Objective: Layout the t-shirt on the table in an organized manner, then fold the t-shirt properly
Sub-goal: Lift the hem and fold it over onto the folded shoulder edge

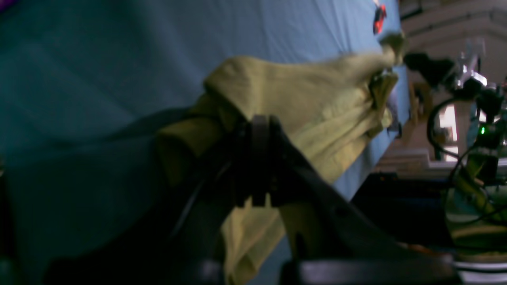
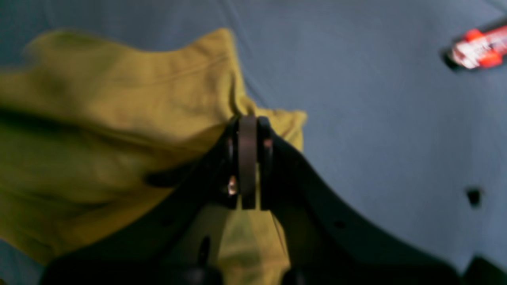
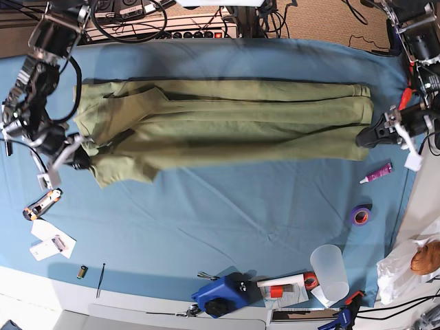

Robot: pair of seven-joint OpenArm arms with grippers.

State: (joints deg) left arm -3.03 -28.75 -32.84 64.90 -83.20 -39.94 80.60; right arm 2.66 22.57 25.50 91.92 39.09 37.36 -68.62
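Base view: t-shirt (image 3: pixel 227 124) stretched lengthwise between left pincer (image 3: pixel 366 136) and right pincer (image 3: pixel 81 158), both gripping it

A robotics lab: cabled arm mounts, a power strip (image 3: pixel 196 34), tape roll (image 3: pixel 360 216) and tools

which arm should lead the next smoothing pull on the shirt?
Right, probably. The right hand pinches the rumpled collar-and-sleeve end of the shirt, which needs spreading. The left hand grips the flatter hem end and can anchor.
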